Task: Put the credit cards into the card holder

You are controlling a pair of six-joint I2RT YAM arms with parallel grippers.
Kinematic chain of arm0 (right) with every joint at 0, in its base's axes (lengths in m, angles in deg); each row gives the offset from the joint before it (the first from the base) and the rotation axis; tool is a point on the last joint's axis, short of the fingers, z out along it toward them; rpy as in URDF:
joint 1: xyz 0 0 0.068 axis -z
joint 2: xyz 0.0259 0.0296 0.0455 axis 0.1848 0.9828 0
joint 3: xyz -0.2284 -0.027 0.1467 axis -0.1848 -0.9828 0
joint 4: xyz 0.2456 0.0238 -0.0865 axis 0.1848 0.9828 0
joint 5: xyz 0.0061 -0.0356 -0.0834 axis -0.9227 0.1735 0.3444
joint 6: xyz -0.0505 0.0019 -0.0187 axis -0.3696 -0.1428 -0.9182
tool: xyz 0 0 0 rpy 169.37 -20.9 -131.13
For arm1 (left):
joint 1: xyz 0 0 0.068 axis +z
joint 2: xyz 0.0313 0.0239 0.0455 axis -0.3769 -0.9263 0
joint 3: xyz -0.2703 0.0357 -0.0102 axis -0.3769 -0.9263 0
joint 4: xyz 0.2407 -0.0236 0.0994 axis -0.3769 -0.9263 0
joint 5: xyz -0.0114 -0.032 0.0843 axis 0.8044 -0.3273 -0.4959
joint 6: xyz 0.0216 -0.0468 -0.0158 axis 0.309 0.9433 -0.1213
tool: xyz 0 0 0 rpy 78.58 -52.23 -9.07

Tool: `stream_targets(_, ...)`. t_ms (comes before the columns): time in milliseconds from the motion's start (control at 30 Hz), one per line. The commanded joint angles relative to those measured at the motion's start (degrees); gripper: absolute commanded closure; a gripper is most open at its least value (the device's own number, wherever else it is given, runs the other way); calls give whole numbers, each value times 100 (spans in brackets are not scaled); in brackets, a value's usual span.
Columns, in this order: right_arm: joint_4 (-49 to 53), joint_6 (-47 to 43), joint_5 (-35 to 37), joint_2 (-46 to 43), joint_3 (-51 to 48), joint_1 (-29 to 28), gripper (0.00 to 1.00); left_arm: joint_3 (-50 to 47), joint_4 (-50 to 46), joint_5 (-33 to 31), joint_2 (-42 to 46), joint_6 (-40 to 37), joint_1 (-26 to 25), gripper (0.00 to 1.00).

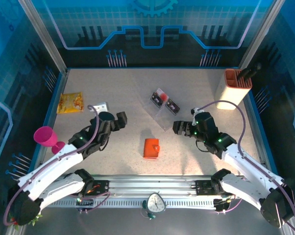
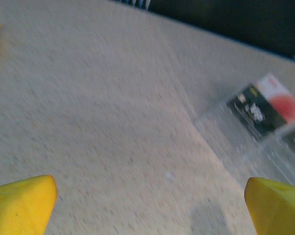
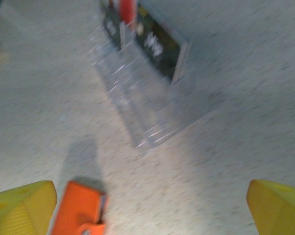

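The card holder (image 1: 151,148), a small orange-red wallet, lies folded shut at the table's middle front, and its clasp end (image 3: 79,210) shows low in the right wrist view. The credit cards (image 1: 159,98), black with red and white markings, stand in a clear plastic tray (image 1: 165,116) behind it. The cards (image 3: 157,44) (image 2: 267,105) and the tray (image 3: 142,103) (image 2: 250,144) appear in both wrist views. My left gripper (image 1: 120,120) (image 2: 150,208) hovers open, left of the tray. My right gripper (image 1: 179,128) (image 3: 150,210) is open too, just right of the tray, with nothing between its yellow fingertips (image 3: 22,208).
A tall cream-and-orange container (image 1: 234,88) stands at the back right. A yellow packet (image 1: 70,103) lies at the left. A pink goblet (image 1: 47,137) sits by the left edge. A small clock (image 1: 156,202) rests on the front rail.
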Motion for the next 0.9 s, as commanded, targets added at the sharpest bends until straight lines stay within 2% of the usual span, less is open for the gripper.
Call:
stream_targets(0, -293, -968, 1374, -42, -7, 140, 0, -500, 1313, -691, 351, -1129, 380, 1)
stream_targets(100, -1197, -1640, 1791, 10, -343, 309, 0, -952, 2342, -798, 484, -1813, 875, 1)
stream_targets(167, -1844, -1989, 1982, 54, -623, 451, 0, -1052, 2565, -757, 394, -2062, 1269, 1)
stream_targets(333, -2969, -2402, 2225, 452, -973, 1025, 0, -1343, 3122, -434, -110, -2157, 2194, 1)
stream_targets(433, -3101, -2582, 2207, 947, -891, 1346, 0, -1558, 3577, -212, -545, -2075, 2591, 1)
stream_targets(567, -3886, -2829, 2110, 1497, -1038, 1620, 0, -1945, 4598, -61, -1253, -2280, 2765, 1)
stream_targets(633, -4628, -2910, 1934, 1800, -1282, 1753, 0, -2160, 5357, 38, -1625, -2421, 2771, 1)
stream_targets(700, -5526, -3025, 1676, 2087, -1534, 1880, 0, -2341, 6304, 620, -1988, -2738, 2792, 1)
stream_targets(867, -7338, -3300, 576, 2767, -1927, 2202, 0, -2201, 6873, 1069, -2828, -3106, 2813, 1)
